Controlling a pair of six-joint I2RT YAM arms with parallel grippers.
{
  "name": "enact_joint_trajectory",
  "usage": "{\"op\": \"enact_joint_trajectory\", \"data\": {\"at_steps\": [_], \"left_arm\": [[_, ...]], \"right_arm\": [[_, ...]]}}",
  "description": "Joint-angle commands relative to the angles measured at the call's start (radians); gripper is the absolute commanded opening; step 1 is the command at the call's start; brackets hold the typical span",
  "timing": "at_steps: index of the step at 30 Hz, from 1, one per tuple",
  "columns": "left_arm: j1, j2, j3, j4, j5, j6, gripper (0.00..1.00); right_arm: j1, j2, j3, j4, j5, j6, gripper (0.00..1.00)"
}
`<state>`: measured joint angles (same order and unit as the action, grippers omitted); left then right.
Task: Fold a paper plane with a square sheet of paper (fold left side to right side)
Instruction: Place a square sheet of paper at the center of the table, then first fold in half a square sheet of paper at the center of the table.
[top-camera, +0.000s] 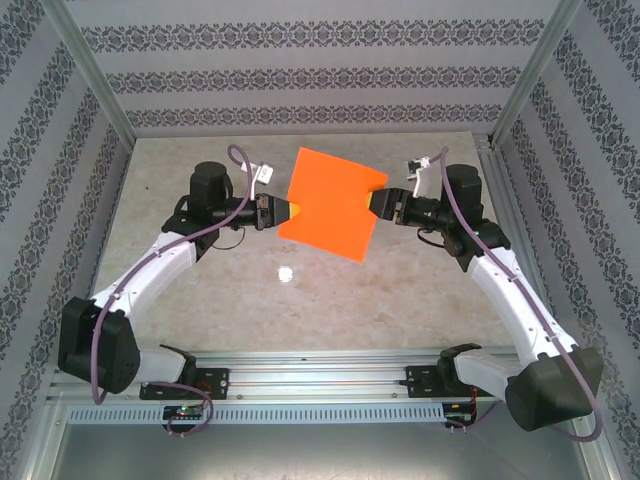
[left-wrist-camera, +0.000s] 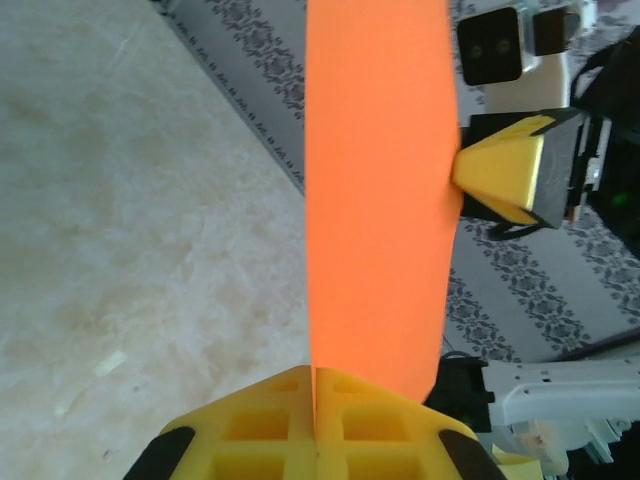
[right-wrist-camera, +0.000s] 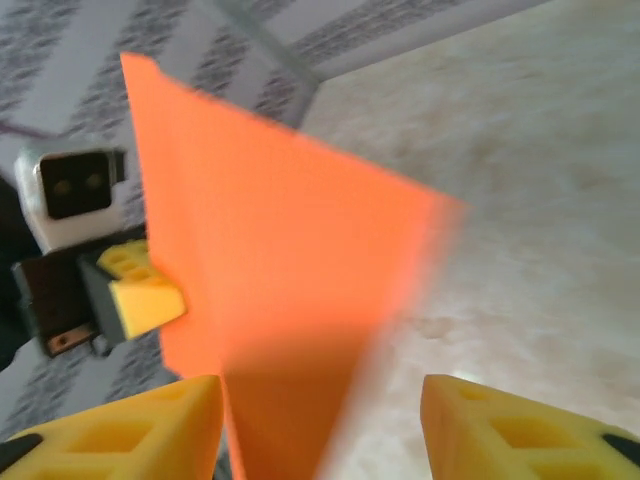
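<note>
Paper, plain bright orange: the square sheet of paper (top-camera: 333, 203) is held up in the air above the pale stone-patterned table (top-camera: 300, 310), midway between the two arms and well clear of the surface. Its left edge is pinched by the left gripper (top-camera: 288, 212), whose yellow fingers are pressed together on it in the left wrist view. The right gripper (top-camera: 378, 203) is placed at the opposite edge. In the right wrist view its fingers are spread apart, with the paper's edge standing between them, close to one finger. No grip is made on that side.

The sheet is seen as a single open layer, slightly tilted, with no sharp crease that can be made out. The task is judged to be at an early stage: the left side is not yet laid over the right, and every fold of the plane is left to be done.

No container is involved; the sheet is carried by the left gripper alone.
</note>
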<state>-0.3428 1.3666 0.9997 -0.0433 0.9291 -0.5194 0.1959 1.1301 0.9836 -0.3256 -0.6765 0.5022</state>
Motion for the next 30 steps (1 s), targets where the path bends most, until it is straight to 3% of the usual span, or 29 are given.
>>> {"op": "enact_joint_trajectory", "data": {"at_steps": [1,5,7,8,12,17,23,30], "left_arm": [[-0.006,0.081,-0.051,-0.053,-0.162,-0.066,0.00],[-0.001,0.211,-0.055,-0.062,-0.319,-0.132,0.00],[-0.001,0.281,-0.028,-0.073,-0.370,-0.144,0.00],[0.000,0.319,-0.009,-0.084,-0.389,-0.137,0.00],[-0.004,0.411,0.093,-0.245,-0.506,-0.041,0.00],[-0.008,0.414,0.164,-0.401,-0.616,0.129,0.00],[-0.040,0.401,0.236,-0.540,-0.701,0.313,0.00],[-0.093,0.377,0.280,-0.596,-0.775,0.470,0.00]], "right_arm": [[-0.087,-0.002,-0.059,-0.180,0.260,-0.058,0.66],[-0.134,-0.007,-0.126,-0.211,0.432,-0.066,0.84],[-0.135,-0.014,-0.147,-0.201,0.465,-0.063,0.97],[-0.135,-0.017,-0.158,-0.188,0.469,-0.050,0.98],[-0.125,-0.006,-0.181,-0.145,0.442,0.054,0.98],[-0.005,0.052,-0.181,0.003,0.454,0.248,0.98],[0.135,0.278,0.050,-0.043,0.449,0.415,0.97],[0.209,0.528,0.265,0.027,0.344,0.524,0.77]]}}
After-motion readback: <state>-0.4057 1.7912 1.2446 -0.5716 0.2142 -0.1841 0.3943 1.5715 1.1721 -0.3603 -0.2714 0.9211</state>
